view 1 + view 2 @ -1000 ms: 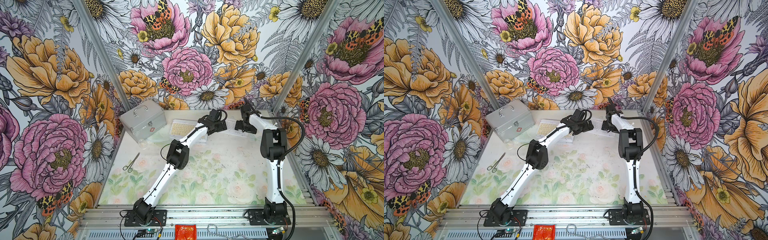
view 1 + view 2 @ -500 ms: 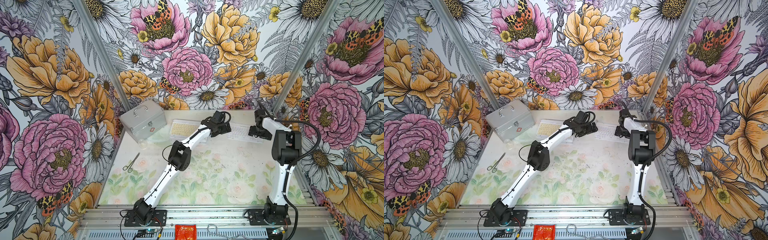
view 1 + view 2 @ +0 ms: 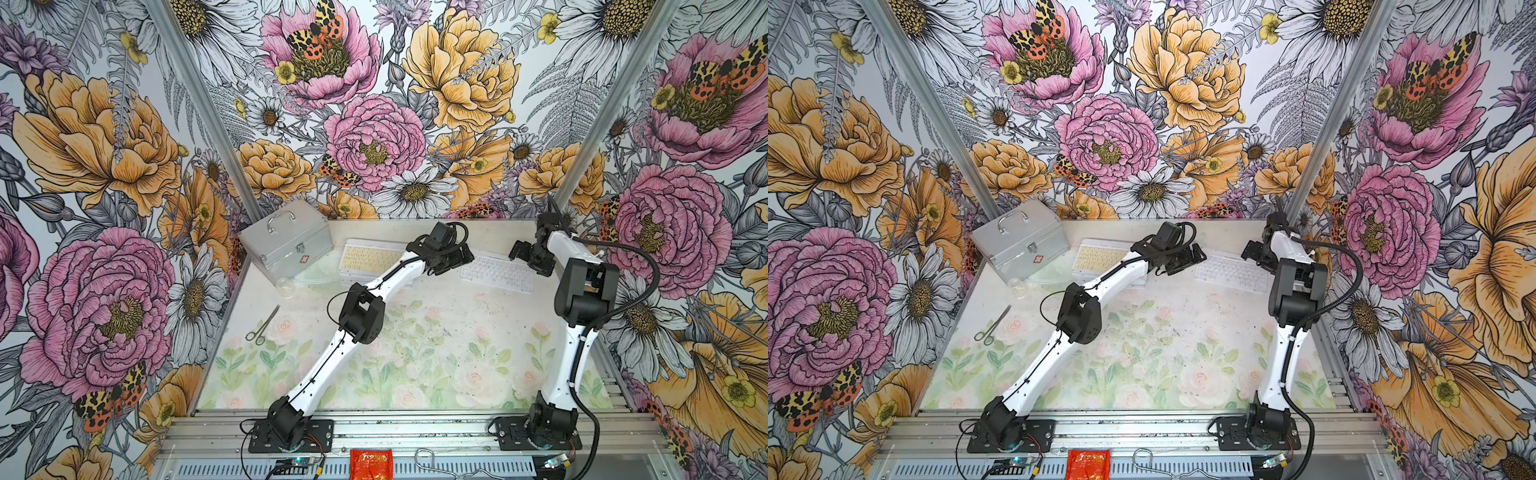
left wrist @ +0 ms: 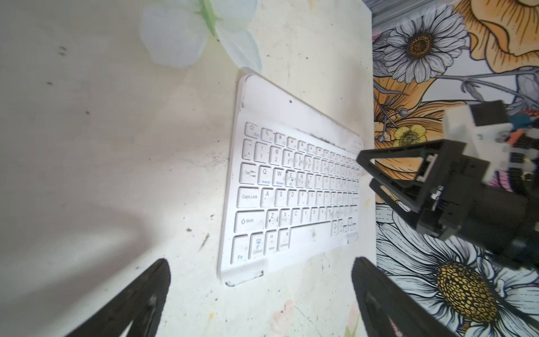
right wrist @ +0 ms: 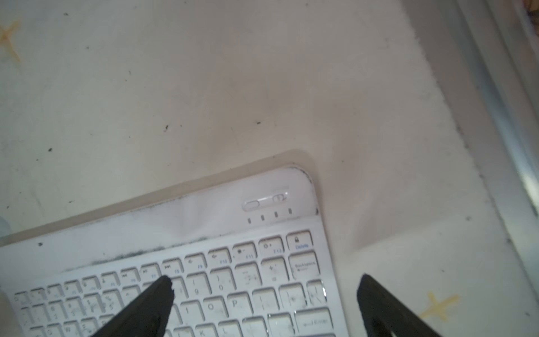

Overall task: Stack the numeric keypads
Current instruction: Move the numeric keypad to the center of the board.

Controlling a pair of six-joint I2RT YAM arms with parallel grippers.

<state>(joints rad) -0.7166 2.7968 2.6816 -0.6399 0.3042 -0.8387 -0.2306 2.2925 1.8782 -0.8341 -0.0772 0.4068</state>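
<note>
In both top views a yellow-keyed numeric keypad (image 3: 368,258) (image 3: 1100,257) tops a low stack at the back of the table, its right end hidden by my left arm. A white-keyed keypad (image 3: 496,274) (image 3: 1231,272) lies flat on the table to its right. My left gripper (image 3: 459,257) (image 4: 261,268) hovers open at the white keypad's (image 4: 291,189) left end, holding nothing. My right gripper (image 3: 524,254) (image 5: 264,283) is open at its right end. One right finger (image 5: 157,300) is over the keys (image 5: 233,277), the other off the short edge.
A silver metal case (image 3: 286,243) with a handle stands at the back left, with a small clear cup (image 3: 286,286) in front of it. Scissors (image 3: 262,325) lie near the left edge. The right wall post (image 3: 582,137) is close behind my right arm.
My right gripper has swung right, from over the white keypad to its right end, uncovering the keypad. My left gripper has shifted slightly right. Both stayed open.
</note>
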